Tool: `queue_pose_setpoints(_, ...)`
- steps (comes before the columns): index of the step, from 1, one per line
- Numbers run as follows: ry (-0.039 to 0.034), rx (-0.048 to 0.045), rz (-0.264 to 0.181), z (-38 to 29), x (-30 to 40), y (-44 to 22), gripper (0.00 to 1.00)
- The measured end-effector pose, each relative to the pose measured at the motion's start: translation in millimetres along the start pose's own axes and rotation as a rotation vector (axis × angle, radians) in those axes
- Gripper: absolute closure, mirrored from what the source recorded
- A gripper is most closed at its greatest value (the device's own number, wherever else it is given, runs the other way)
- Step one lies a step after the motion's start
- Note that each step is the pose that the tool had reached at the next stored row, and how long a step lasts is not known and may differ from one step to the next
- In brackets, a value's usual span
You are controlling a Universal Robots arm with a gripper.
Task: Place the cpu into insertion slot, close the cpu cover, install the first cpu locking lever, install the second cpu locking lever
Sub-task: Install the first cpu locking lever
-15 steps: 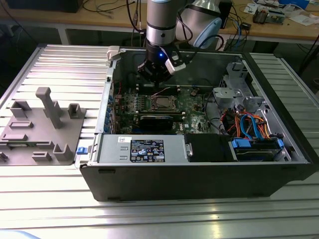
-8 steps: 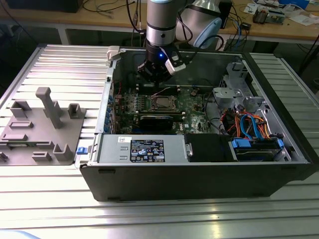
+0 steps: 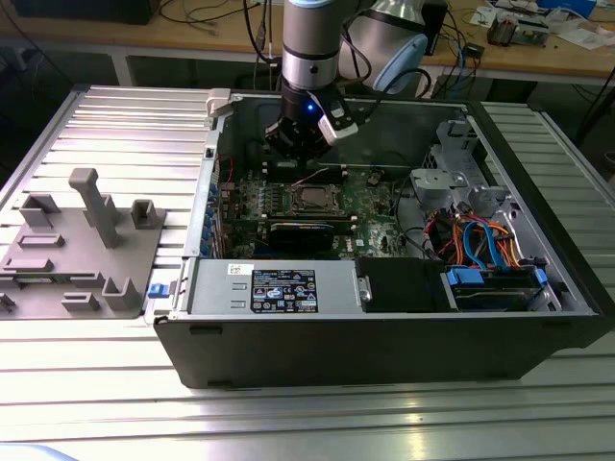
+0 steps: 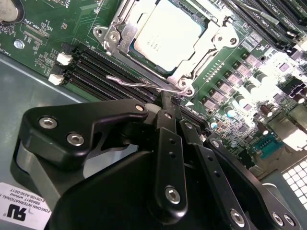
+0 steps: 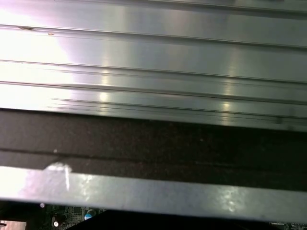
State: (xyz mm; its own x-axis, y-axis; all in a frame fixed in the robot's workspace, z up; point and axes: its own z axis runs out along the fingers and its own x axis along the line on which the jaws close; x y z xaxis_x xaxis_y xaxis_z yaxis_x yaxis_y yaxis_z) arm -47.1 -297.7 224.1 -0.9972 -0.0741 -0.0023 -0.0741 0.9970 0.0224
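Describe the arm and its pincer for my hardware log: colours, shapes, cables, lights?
In the exterior view the arm is a silvery-grey cylinder with pale blue joint caps, black cables trailing behind, and a blue light glowing at its wrist. In the second wrist view the pincer is matt black: flat linked bars joined by silver screws, narrowing to slim fingers.

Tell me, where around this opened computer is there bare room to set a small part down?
The ribbed metal table is bare behind the grey fixture, and along its front edge below the computer case. Inside the case it is crowded: the gripper hangs beside the cpu, and cables fill the exterior view's right.
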Motion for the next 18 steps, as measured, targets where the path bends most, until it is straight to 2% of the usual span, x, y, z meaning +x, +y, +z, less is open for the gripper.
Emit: queue_pose_setpoints(18,-0.0001,-0.0001,0.0,6.0,0.0,0.0,0.89)
